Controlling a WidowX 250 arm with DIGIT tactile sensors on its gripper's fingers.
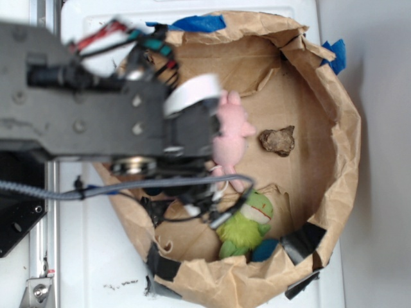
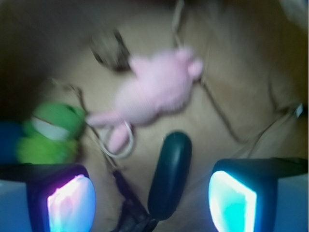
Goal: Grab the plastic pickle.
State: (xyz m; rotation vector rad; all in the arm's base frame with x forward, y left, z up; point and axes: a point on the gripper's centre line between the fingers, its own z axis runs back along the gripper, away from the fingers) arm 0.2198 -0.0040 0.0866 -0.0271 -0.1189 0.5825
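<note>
The plastic pickle (image 2: 170,175) is a dark teal capsule lying on the brown paper floor, in the wrist view between my two glowing fingers but touching neither. My gripper (image 2: 152,203) is open, with wide gaps on both sides of the pickle. In the exterior view the arm covers the pickle and the gripper tips, so they are hidden there. A pink plush (image 2: 154,89) (image 1: 229,131) lies just beyond the pickle's far end.
A lime-green frog plush (image 2: 50,133) (image 1: 247,224) sits at the left of the wrist view, with a small blue object (image 1: 264,249) beside it. A brown lump (image 1: 277,140) lies past the pink plush. The crumpled paper wall (image 1: 334,147) rings everything. A black cable (image 2: 128,200) runs under the gripper.
</note>
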